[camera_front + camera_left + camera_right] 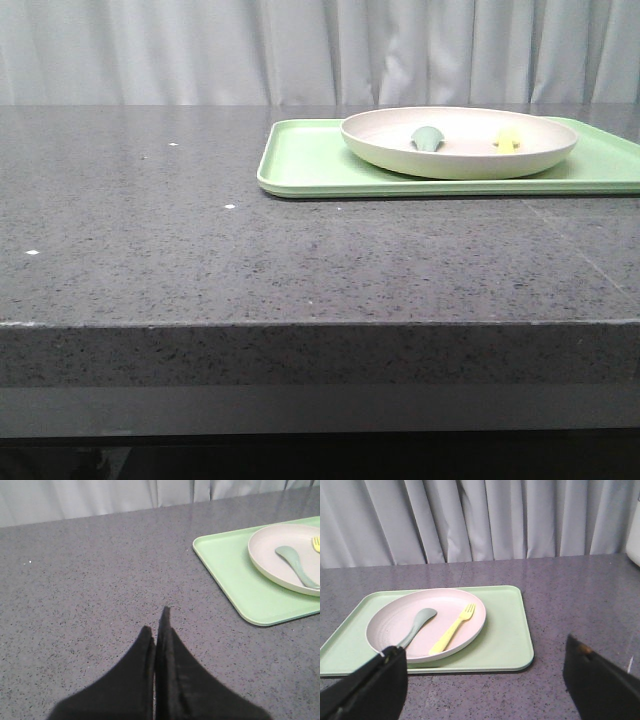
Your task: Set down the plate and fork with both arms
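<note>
The plate (425, 622) sits on the tray (505, 645) far right on the bench (200, 260), the fork (454, 629) and a spoon (415, 625) inside it. The left gripper (157, 630) is clenched and empty, the right gripper (485, 680) spread wide. Lifting the plate unevenly could send the fork sliding off.

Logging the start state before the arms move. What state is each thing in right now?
Round cream plate: upright, resting on the tray.
Pale-yellow plastic fork: lying in the plate, ungripped.
Grey-green spoon: lying in the plate beside the fork.
Flat light-green tray: flat on the grey table.
Left gripper: shut, empty.
Right gripper: open, empty.
</note>
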You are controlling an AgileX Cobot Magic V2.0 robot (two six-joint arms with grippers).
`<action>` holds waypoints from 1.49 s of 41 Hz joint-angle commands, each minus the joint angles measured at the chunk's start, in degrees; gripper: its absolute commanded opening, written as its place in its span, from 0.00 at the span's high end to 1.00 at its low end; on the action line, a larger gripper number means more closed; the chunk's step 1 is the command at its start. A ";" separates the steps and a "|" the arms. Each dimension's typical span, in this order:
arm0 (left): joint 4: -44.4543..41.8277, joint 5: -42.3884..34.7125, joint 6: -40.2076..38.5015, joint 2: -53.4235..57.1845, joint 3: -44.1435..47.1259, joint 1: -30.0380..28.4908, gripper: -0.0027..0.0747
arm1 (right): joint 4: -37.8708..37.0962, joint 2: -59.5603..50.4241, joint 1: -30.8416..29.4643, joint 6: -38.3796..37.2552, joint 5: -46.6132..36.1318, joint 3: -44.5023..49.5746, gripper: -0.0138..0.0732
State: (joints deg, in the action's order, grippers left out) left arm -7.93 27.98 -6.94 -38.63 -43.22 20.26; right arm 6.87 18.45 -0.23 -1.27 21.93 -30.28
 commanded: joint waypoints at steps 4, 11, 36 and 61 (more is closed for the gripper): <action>1.69 -8.73 -0.77 7.22 3.74 -0.03 0.99 | 0.14 0.83 -0.21 0.05 -4.51 -1.91 0.09; 3.92 -12.83 -0.77 11.14 7.72 -0.03 0.99 | 0.66 5.45 -0.21 0.05 -3.87 -4.31 0.09; 3.92 -12.92 -0.77 11.24 8.33 -0.03 0.99 | 2.60 59.20 11.07 -2.19 12.66 -41.30 0.09; 3.92 -12.82 -0.77 11.24 8.33 -0.03 0.99 | 2.55 87.79 8.35 -7.54 26.62 -66.25 0.09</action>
State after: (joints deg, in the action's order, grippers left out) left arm -4.35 19.94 -7.18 -27.21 -33.29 20.26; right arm 9.28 108.74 8.94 -8.62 51.69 -94.29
